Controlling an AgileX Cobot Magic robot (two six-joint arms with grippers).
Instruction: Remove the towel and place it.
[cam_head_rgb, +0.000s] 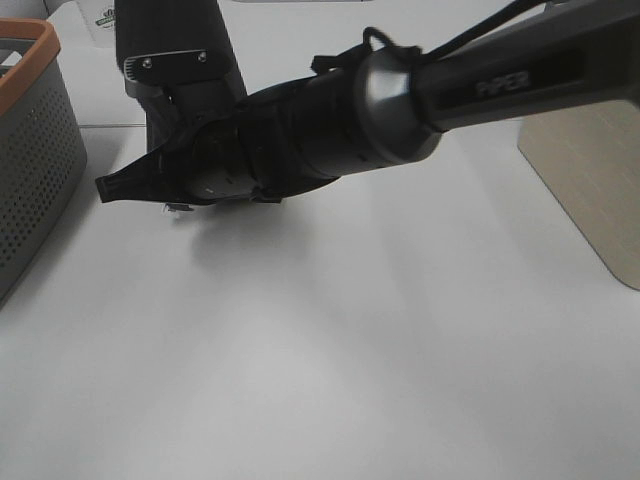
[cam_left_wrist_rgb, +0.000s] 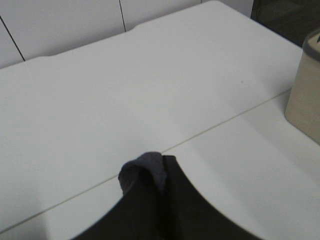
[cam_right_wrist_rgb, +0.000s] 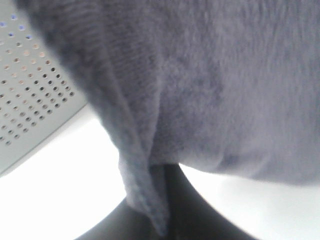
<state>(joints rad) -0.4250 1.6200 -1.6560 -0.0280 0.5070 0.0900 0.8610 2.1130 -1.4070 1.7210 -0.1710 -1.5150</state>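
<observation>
The white tabletop (cam_head_rgb: 350, 350) is the widest thing in view. A grey perforated basket (cam_head_rgb: 30, 150) stands at its left edge in the high view, and a beige container (cam_left_wrist_rgb: 305, 95) sits off to the other side. The right arm (cam_head_rgb: 480, 90) reaches across the middle toward the basket, while the left gripper is held higher, out of the high view.

The towel (cam_right_wrist_rgb: 225, 85) hangs there above the tabletop, just beside the basket wall. It drapes across the right wrist camera, probably held clear so it can be carried to its resting place. In the high view it cannot be told apart from the dark arms.

On the right gripper (cam_head_rgb: 128, 186) the fingers (cam_right_wrist_rgb: 190, 215) appear pressed together on a fold of the cloth. On the left gripper (cam_left_wrist_rgb: 161, 166) the fingers (cam_left_wrist_rgb: 190, 205) pinch a small tuft of its edge, likely to share the hold.
</observation>
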